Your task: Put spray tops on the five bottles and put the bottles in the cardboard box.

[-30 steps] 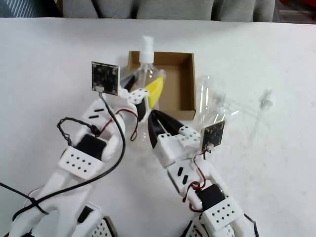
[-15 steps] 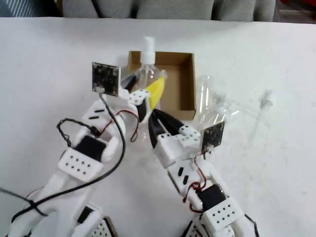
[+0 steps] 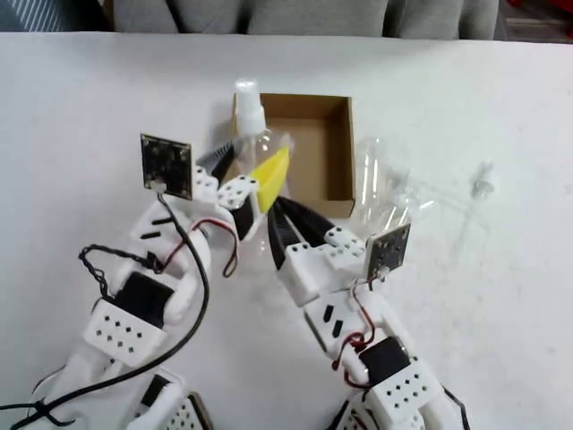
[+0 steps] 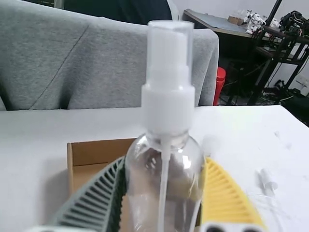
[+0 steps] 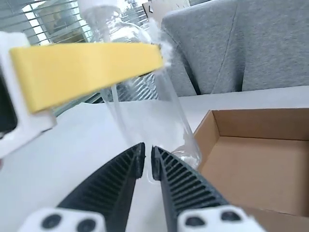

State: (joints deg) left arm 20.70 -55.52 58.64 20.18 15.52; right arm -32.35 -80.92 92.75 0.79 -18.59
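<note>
Since the earlier frames the left arm has swung leftward with its load, so the pump head, which stood over the box's far wall, now stands by the box's far left corner. The right arm has hardly shifted.

The left gripper [image 3: 253, 168] [image 4: 164, 166] is closed on a clear plastic bottle [image 3: 253, 148] [image 4: 164, 179] [image 5: 145, 104]. Its ribbed grey finger [image 4: 99, 203] presses one side of the bottle and its yellow finger [image 4: 227, 198] [image 5: 87, 67] the other. The bottle stands upright between them, and a white spray top [image 3: 248, 103] [image 4: 168, 82] is seated on its neck, well above the fingertips.

Just right of that, the right gripper [image 3: 285, 218] [image 5: 146, 153] holds nothing. Its black ribbed fingers [image 5: 113, 186] are drawn almost together (only a sliver shows between the tips), and the tips sit just beside the bottle's lower end.

Beyond both grippers, a little to the right, lies the brown cardboard box [image 3: 347, 152] [image 4: 94, 152] [image 5: 256, 123], open on top, with the held bottle at its left edge. Right of the right gripper, uncapped clear bottles [image 3: 383, 184] lie on the white table [image 3: 89, 107]. A loose spray top [image 3: 483, 185] [image 4: 267, 181] lies farther right, well apart from both grippers.
</note>
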